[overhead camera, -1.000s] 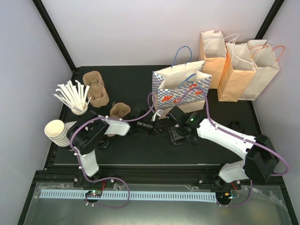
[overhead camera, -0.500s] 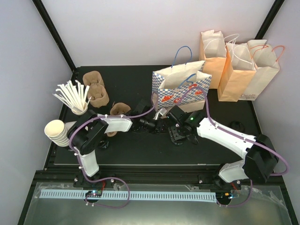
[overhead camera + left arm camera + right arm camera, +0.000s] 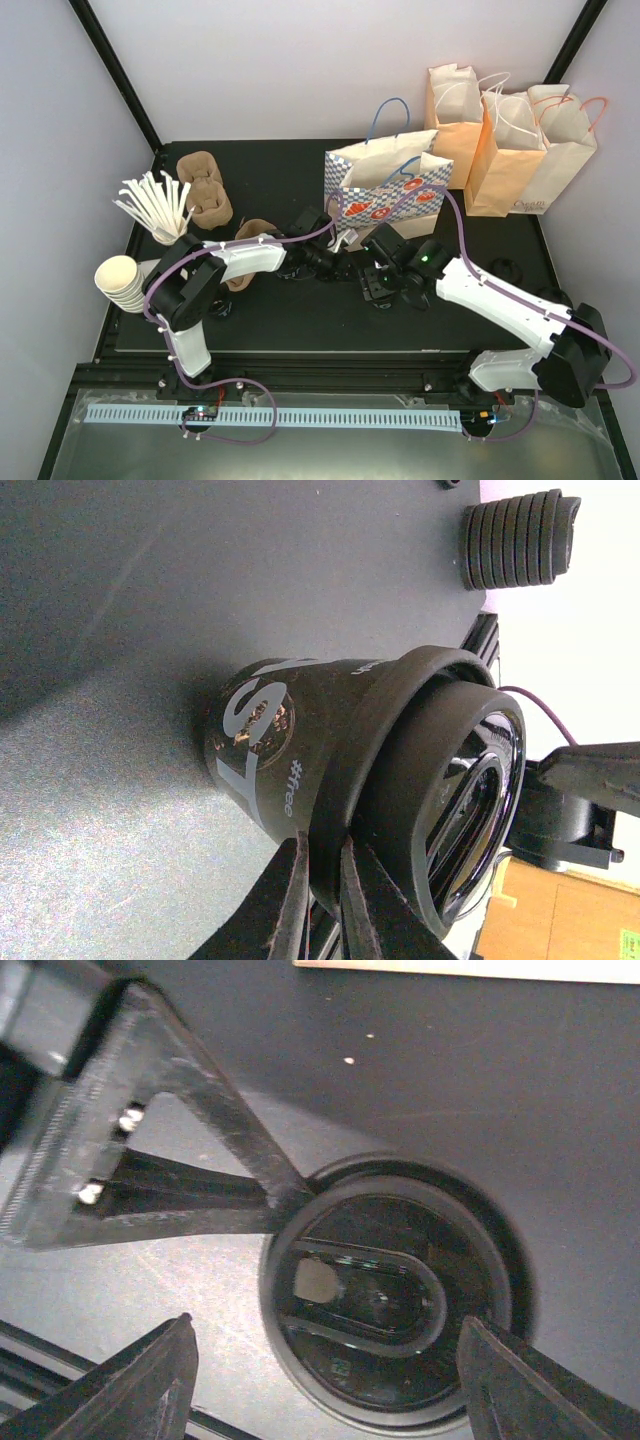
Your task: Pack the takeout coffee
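Top view and both wrist views, largest item first.

The black worktop (image 3: 290, 170) carries everything. At its far right corner stand three orange paper bags (image 3: 510, 150). Just left of them is a blue-and-white checked bag (image 3: 385, 190), upright with its mouth open.

My left arm (image 3: 245, 262) reaches right across the middle of the worktop. My right arm (image 3: 500, 300) reaches left to meet it, just on the near side of the checked bag.

Along the left edge, from near to far:
- a stack of cream cups (image 3: 120, 280)
- a holder of white sticks (image 3: 155, 205)
- brown pulp carriers (image 3: 203, 190)

The takeout coffee (image 3: 290, 750) is a small black cup with white lettering. It stands on the worktop between my two claws, near the front of the checked bag. From above it is hard to pick out among the black parts. Its round black lid (image 3: 390, 1290) is on.

My left claw (image 3: 322, 855) is almost closed. Its two fingers (image 3: 295, 890) pinch the rim of the lid from one side.

My right claw (image 3: 325, 1325) is spread wide above the cup with the lid showing between its fingers. It grips nothing.
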Tool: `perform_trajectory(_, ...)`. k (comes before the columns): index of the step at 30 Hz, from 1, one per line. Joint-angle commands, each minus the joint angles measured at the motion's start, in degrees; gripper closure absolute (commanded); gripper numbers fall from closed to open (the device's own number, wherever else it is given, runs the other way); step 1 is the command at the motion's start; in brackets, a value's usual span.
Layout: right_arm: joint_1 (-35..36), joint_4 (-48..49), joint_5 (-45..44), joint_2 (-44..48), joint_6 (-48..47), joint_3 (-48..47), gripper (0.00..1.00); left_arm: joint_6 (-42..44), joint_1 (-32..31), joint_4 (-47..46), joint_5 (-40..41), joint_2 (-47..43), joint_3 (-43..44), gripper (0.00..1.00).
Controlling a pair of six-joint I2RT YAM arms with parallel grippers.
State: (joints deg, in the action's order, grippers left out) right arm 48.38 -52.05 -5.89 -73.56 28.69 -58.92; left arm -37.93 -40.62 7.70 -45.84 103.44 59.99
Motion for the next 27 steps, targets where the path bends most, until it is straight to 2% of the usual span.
perform_trajectory(1,0.7,2.1,1.5,1.0,1.0,-0.7,0.27,-0.4,0.2,3.2,1.9,-1.1,1.3,0.93)
perform_trajectory(5,-0.2,0.8,-1.1,3.0,2.4,-0.1,0.27,-0.8,0.3,3.3,1.7,-2.4,1.7,0.93)
perform_trajectory(7,-2.9,1.1,0.0,5.0,3.1,1.7,0.29,-1.0,0.3,3.2,1.6,-2.7,1.8,0.93)
perform_trajectory(16,-20.5,11.5,17.6,19.9,4.3,14.3,0.46,-2.3,0.2,1.0,0.5,-2.4,1.8,0.93)
perform_trajectory(22,-25.6,14.2,27.9,17.2,3.6,19.1,0.63,-2.6,0.2,0.5,0.5,-1.3,2.0,0.93)
perform_trajectory(27,-26.7,15.9,29.0,17.9,3.7,21.4,0.70,-2.8,0.2,0.2,0.8,-1.1,1.8,0.93)
